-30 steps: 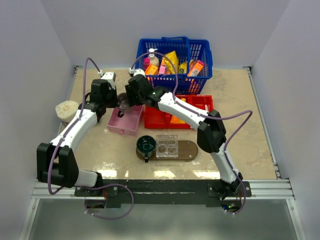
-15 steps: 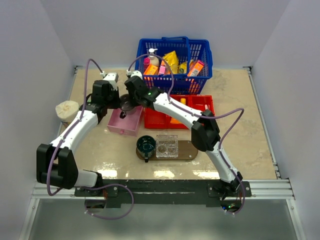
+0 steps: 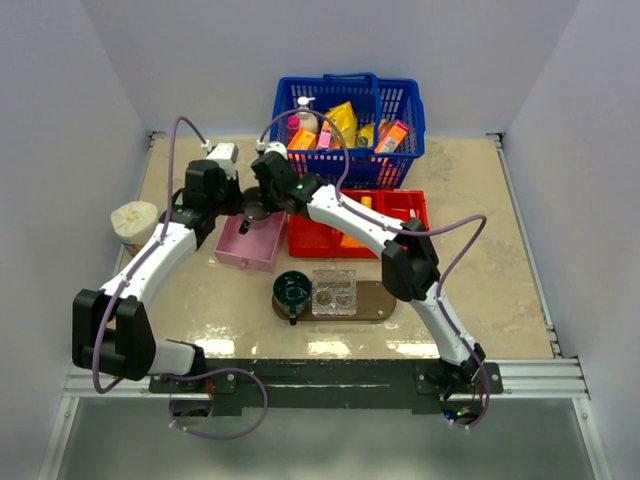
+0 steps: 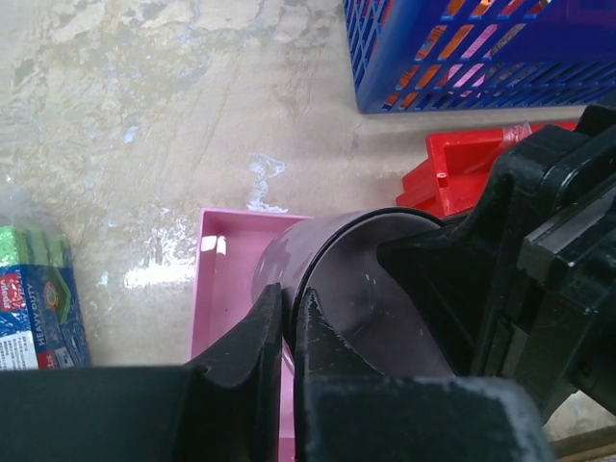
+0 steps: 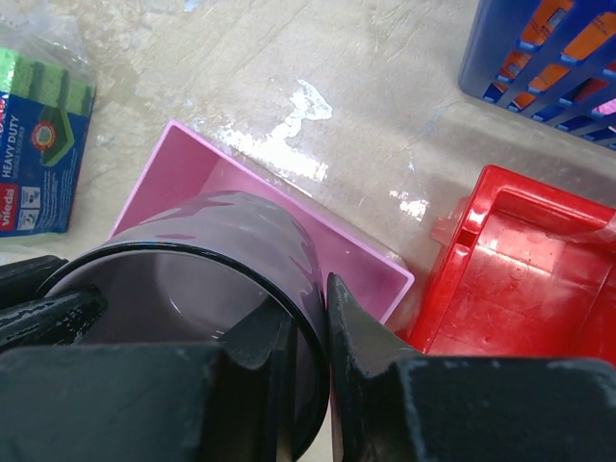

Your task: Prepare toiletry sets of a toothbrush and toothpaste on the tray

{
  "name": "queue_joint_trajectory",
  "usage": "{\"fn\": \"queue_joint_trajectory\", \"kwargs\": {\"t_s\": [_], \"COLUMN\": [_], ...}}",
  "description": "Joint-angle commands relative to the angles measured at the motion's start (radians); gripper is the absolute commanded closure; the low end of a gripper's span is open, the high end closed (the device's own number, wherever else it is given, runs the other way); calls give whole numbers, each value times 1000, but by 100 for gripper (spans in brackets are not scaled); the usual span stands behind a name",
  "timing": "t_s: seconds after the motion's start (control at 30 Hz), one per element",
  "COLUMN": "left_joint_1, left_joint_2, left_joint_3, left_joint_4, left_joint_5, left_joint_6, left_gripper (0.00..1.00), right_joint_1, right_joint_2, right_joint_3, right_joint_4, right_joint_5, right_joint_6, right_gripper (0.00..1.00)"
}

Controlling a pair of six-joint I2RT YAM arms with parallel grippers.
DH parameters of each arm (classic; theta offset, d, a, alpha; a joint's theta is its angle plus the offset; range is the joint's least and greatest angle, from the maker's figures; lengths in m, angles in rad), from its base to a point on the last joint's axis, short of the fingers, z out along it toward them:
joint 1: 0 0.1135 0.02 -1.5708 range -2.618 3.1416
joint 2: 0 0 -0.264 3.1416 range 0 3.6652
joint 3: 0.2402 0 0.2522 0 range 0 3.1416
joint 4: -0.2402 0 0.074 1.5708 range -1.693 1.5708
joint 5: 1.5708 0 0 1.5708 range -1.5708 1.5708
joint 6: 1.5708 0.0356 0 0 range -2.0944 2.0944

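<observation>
Left fingers (image 4: pixel 281 310): pressed onto the rim of a translucent purple cup (image 4: pixel 371 298), one finger outside the wall and one inside, with only the thin wall between them.
Right fingers (image 5: pixel 334 294): pinching the same cup (image 5: pixel 217 241) at the opposite side of its rim, again one finger inside and one outside.
Cup attitude: tilted on its side, mouth open towards both wrist cameras, held between the two arms above the pink box (image 5: pixel 178 164).
Pink box: shallow and open-topped, on the desk (image 3: pixel 480 230) just left of the red bin (image 5: pixel 520 274); its corner nearly touches the bin.
Red bin: sits in front of the blue basket (image 3: pixel 350 165); small orange pieces lie in its compartments, too small in the top view to identify.
Blue basket: at the far edge of the desk, filled with orange, yellow and pink packets and a white pump bottle.
Tray (image 3: pixel 380 302): dark brown, near the front edge of the desk between the arm bases, well apart from both sets of fingers.
Tray contents: a dark green round cup (image 3: pixel 292 290) on its left end and a clear plastic container (image 3: pixel 335 293) at its middle; the right end is bare wood.
Sponge pack (image 5: pixel 34 144): green sponges in a blue wrapper, on the desk left of the pink box.
</observation>
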Motion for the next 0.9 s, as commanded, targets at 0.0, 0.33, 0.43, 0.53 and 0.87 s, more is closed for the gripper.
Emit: {"fn": "queue_joint_trajectory", "kwargs": {"t_s": [0.0,0.33,0.43,0.53,0.87], "left_joint_1": [-15,-14,-15,-14,51], "left_joint_2": [-60,-158,-197,-206,-220], "left_joint_3": [15,-31,-56,-59,-51], "left_joint_4": [93,159,173,204,191], "left_joint_5": [101,58,18,-16,-91], "left_joint_6": [-18,-9,-4,0,-17], "left_gripper": [87,32,24,20,16], "right_joint_1": [-26,-34,-34,-34,-49], "right_joint_2": [-58,-133,-145,-159,-277], "right_joint_3": [23,-34,-31,-31,-94], "right_joint_4": [142,205,208,217,191], "right_joint_5": [-53,-93,-113,-148,-234], "right_joint_6": [31,-17,-35,-60,-141], "right_gripper": [100,100,100,100,100]}}
